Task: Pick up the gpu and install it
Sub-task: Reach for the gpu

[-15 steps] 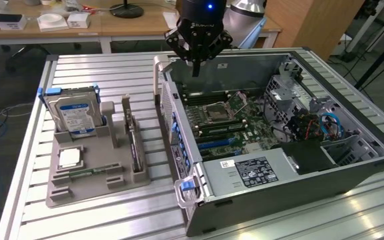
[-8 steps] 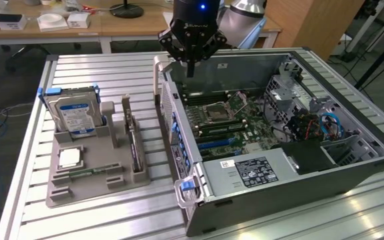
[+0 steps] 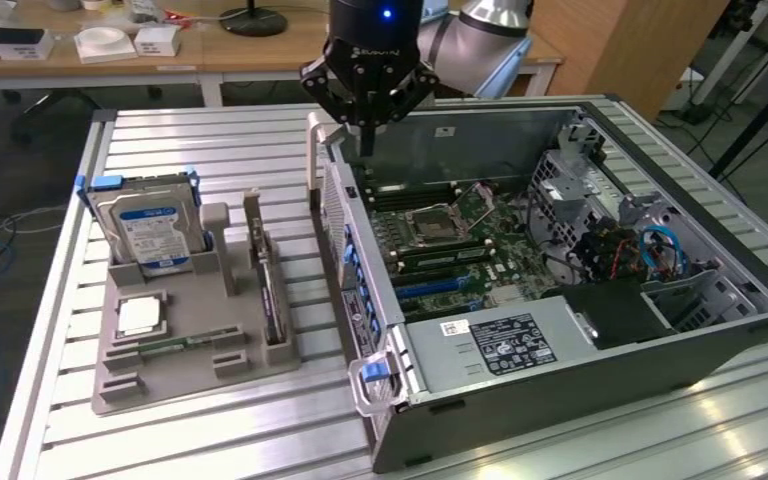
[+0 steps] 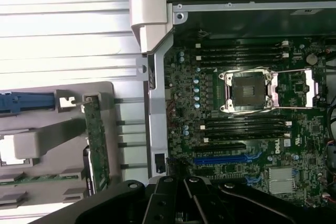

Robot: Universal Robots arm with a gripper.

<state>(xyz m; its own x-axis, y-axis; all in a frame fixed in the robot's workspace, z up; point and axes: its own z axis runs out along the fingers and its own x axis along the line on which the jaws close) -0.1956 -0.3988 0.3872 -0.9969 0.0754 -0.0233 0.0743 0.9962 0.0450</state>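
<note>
The gpu (image 3: 272,290) stands on edge in a slot of the grey holder (image 3: 177,385), left of the open computer case (image 3: 598,360) in the exterior view. In the wrist view the gpu (image 4: 97,142) is a thin green card edge. My gripper (image 3: 364,138) hangs above the case's back corner, near its white latch post (image 3: 313,160). It is shut with nothing between its fingers. The wrist view has the gripper (image 4: 184,200) over the motherboard edge, close to the blue card slot (image 4: 223,159). The gpu lies apart from the gripper, across the case wall.
A silver hard drive (image 3: 152,232) with a blue-white label stands at the holder's back, and a square processor chip (image 3: 140,316) lies in front of it. Inside the case are the processor socket (image 3: 427,222), memory sticks, cables and a power supply (image 3: 507,343). A desk stands behind.
</note>
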